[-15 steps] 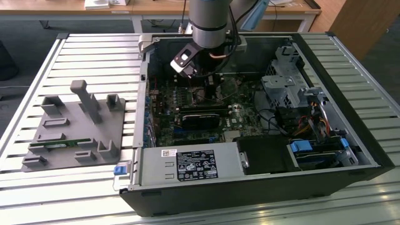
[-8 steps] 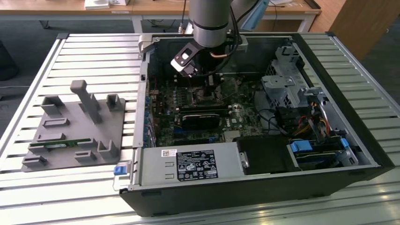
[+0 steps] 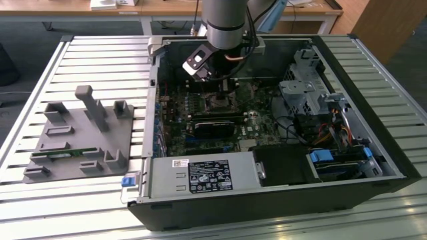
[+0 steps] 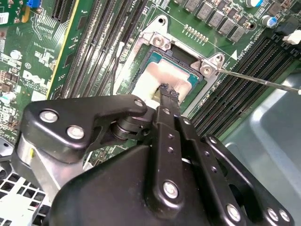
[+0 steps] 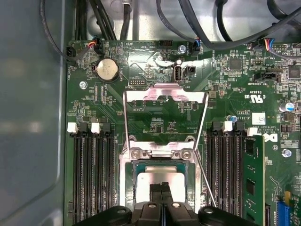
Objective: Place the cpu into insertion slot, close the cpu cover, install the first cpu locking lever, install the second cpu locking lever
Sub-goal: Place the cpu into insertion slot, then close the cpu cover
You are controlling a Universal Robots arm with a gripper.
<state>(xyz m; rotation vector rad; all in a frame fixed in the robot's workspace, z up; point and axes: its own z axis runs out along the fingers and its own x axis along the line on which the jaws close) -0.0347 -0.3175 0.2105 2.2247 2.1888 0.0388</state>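
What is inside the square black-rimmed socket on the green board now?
The flat silvery-beige square chip lies in it, with the shut black hand over it. Contacts beneath are covered.

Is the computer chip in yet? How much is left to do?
Done: the cpu lies in the insertion slot. In hand: the gripper, fingers together, has its tips on the cpu. Left: the cpu cover stands flipped open, and a thin locking lever sticks out unlatched beside the slot.
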